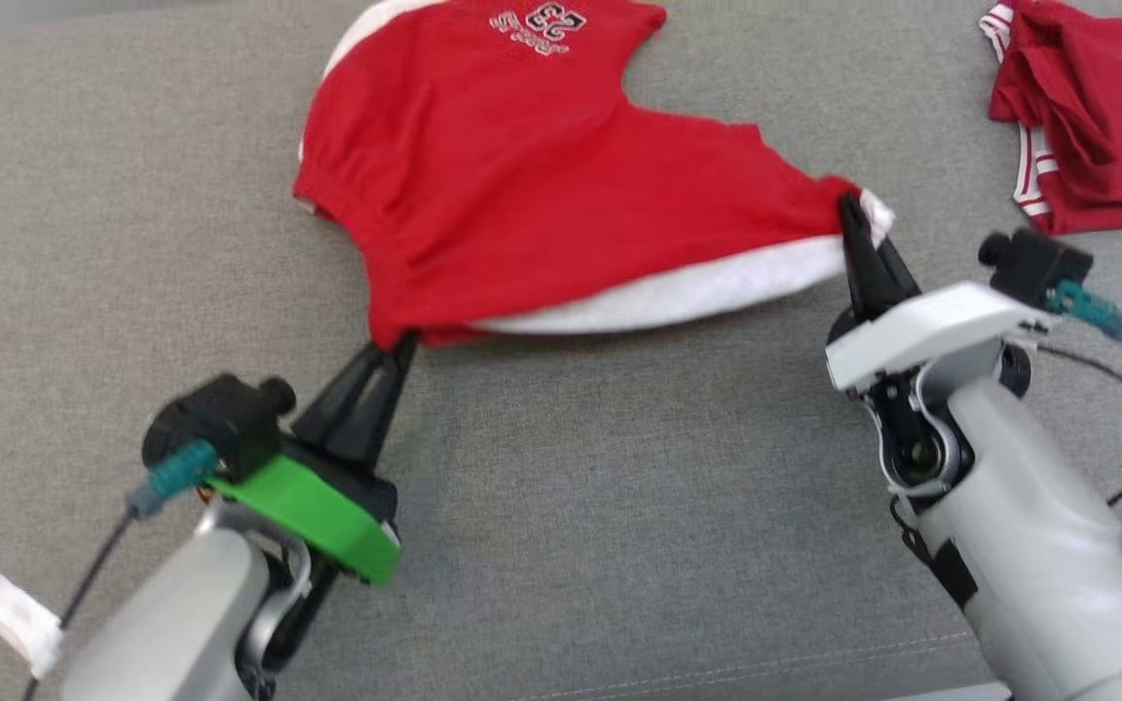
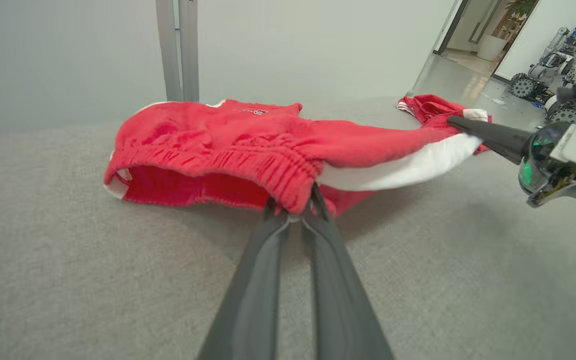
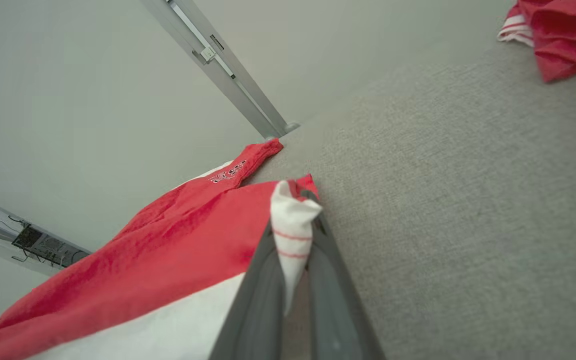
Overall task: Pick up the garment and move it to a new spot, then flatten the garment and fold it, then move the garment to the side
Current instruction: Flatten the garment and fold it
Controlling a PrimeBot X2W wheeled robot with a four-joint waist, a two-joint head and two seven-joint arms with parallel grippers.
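Red shorts (image 1: 522,175) with a white side panel (image 1: 678,287) lie across the grey cloth-covered counter (image 1: 619,545), taking up the 12 o'clock part of the head view. Their printed logo sits at the far edge.

The left tool (image 1: 403,343) reaches in from 7 o'clock. Its two dark fingers are pressed together on the gathered elastic waistband (image 2: 248,165) at the near left corner of the shorts. The right tool (image 1: 848,204) comes in from 4 o'clock, fingers pointing towards 12, and pinches the white corner at the shorts' right end. In the right wrist view a tuft of that white cloth, crossed by thin red lines, sticks out between the fingers.

The near edge stretches between the two grips, raised off the counter, while the far part rests on the cloth. A second red garment (image 1: 1097,117) with striped trim lies bunched at 2 o'clock, apart from the shorts.
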